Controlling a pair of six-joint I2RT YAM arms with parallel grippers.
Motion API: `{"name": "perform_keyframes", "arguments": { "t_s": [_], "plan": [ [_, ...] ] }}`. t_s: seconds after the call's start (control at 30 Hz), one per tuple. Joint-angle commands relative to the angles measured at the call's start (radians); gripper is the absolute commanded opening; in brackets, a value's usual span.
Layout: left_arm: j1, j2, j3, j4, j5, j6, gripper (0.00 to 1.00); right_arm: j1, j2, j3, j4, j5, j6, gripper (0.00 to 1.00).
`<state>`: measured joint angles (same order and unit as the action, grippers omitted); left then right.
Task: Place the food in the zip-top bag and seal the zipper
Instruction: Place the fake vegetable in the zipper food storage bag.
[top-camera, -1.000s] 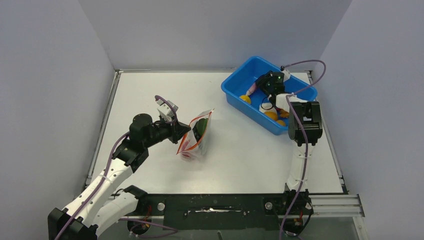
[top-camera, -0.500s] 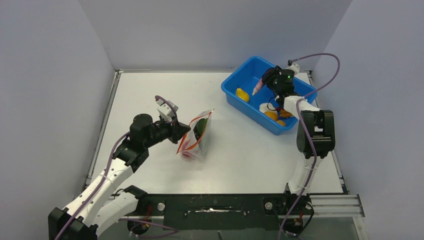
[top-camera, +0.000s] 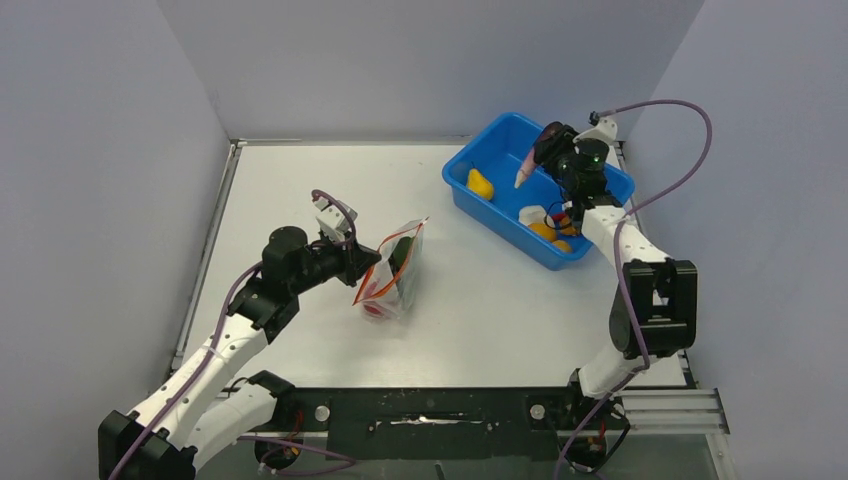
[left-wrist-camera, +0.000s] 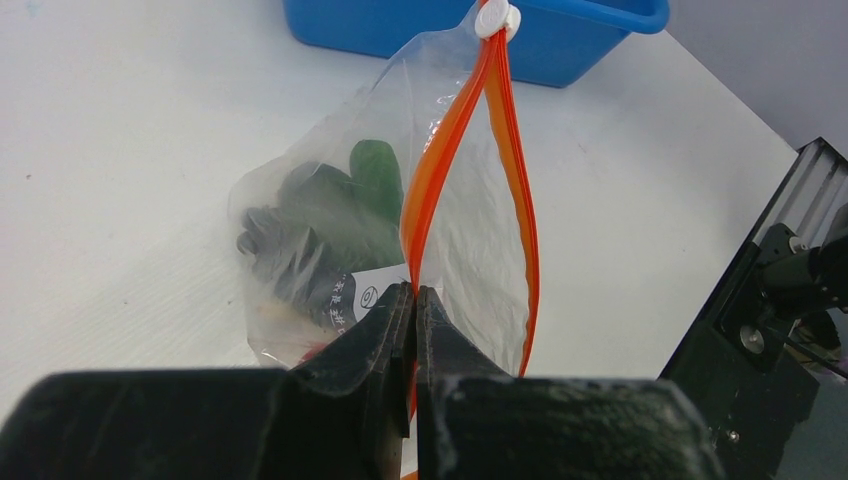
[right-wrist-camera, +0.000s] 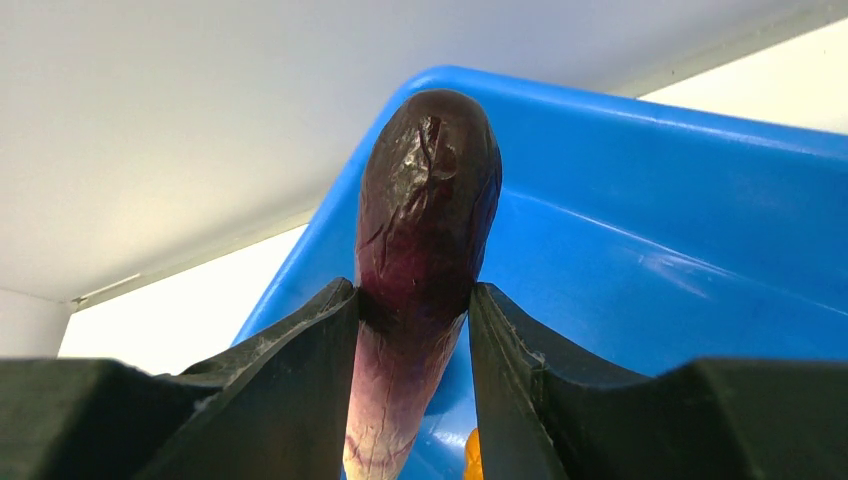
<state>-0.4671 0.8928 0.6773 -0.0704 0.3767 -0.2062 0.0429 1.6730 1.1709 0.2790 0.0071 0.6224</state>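
Note:
The clear zip-top bag (top-camera: 397, 278) stands near the middle of the table with its mouth gaping. My left gripper (left-wrist-camera: 414, 295) is shut on one side of the red-orange zipper (left-wrist-camera: 428, 185), beside the bag (left-wrist-camera: 470, 230); in the top view the left gripper (top-camera: 362, 268) is at the bag's left edge. Inside the bag lie a green piece (left-wrist-camera: 375, 165), dark grapes (left-wrist-camera: 285, 245) and something red (top-camera: 375, 308). My right gripper (right-wrist-camera: 412, 300) is shut on a purple eggplant (right-wrist-camera: 428, 190), held over the blue tub with its pale tip (top-camera: 522, 177) pointing down-left.
The blue tub (top-camera: 458, 172) sits at the back right and holds a yellow piece (top-camera: 481, 185), a white piece (top-camera: 531, 213) and orange pieces (top-camera: 546, 232). The white zipper slider (left-wrist-camera: 497, 18) is at the far end of the bag's mouth. Grey walls close in three sides.
My right arm has lifted the eggplant up from inside the tub and swung toward the back right. The left gripper and the bag have stayed put.

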Motion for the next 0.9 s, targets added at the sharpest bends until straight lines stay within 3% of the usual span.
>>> {"name": "perform_keyframes", "arguments": {
  "t_s": [0.0,0.37,0.6,0.87],
  "plan": [
    [0.008,-0.002,0.035,0.042,-0.012,-0.025,0.00,0.020,-0.141,-0.034,0.022,-0.007,-0.045,0.30],
    [0.007,-0.002,0.093,0.022,-0.049,-0.201,0.00,0.158,-0.445,-0.187,-0.014,-0.007,-0.091,0.30],
    [0.007,0.014,0.128,0.016,-0.066,-0.255,0.00,0.330,-0.578,-0.236,-0.026,0.043,-0.068,0.30],
    [0.007,0.051,0.162,0.029,-0.036,-0.327,0.00,0.571,-0.648,-0.270,0.022,0.213,-0.080,0.30]
  ]
}}
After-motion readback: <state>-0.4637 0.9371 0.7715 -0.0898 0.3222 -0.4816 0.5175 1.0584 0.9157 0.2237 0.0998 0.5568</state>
